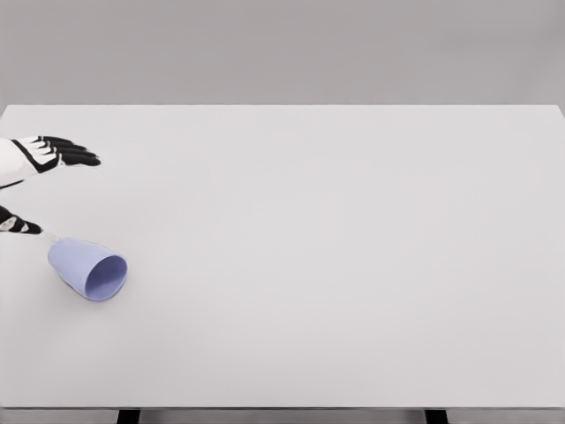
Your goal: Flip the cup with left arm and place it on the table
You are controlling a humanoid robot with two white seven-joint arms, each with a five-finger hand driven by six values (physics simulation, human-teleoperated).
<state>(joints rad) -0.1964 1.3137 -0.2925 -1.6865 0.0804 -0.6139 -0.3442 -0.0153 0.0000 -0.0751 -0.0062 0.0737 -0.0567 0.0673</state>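
Partly cropped left hand (40, 155) near tipped cup (88, 268).

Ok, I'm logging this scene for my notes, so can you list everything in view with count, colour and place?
cup: one, pale lilac-blue, lying on its side near the table's left front, opening towards the lower right.
table: one, white, filling most of the view; two dark legs show at the bottom edge.
wall: plain grey, behind the table.
left hand: one, white with black fingers, fingers stretched out, at the left edge behind the cup, holding nothing.
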